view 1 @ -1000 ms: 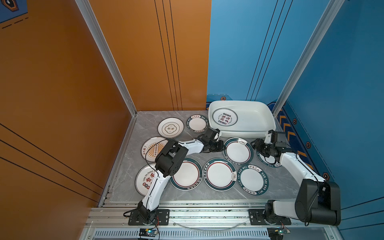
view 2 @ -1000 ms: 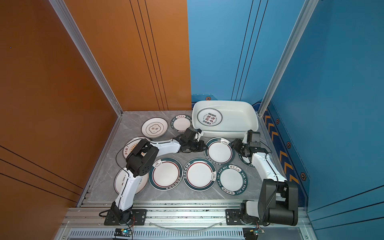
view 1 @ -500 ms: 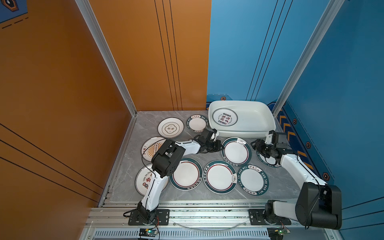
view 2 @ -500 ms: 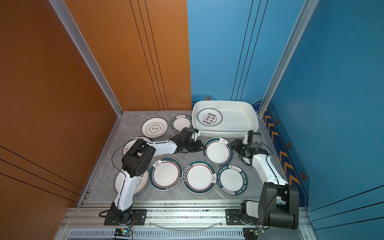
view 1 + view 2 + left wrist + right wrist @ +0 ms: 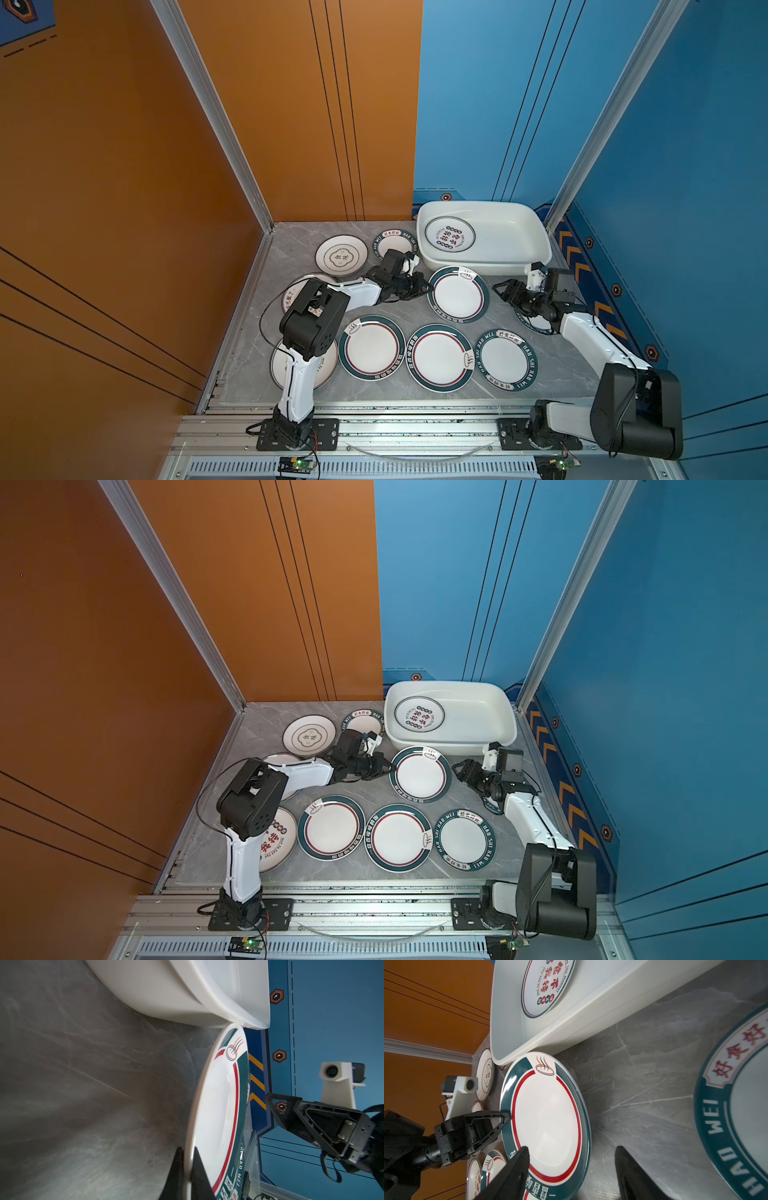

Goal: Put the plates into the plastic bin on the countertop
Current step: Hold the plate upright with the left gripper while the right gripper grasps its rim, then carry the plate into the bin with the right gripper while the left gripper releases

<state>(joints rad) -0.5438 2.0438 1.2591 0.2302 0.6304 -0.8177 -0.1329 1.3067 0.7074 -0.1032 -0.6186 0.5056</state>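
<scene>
Pinches the rim of the red-lined plate (image 5: 216, 1115) tight with the left gripper (image 5: 187, 1167), level with the occupied end of the plastic bin (image 5: 478, 266). Shows the right gripper (image 5: 572, 1148) spread and empty off the plate's opposite edge. Finds that plate just in front of the bin, far rim at its near wall. Calls, likely, for a lift over that wall, with the left arm nearer.

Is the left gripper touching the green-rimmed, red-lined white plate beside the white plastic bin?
Touching. The left wrist view shows the left gripper, jaws clamped on the rim of the green-rimmed, red-lined white plate.
</scene>
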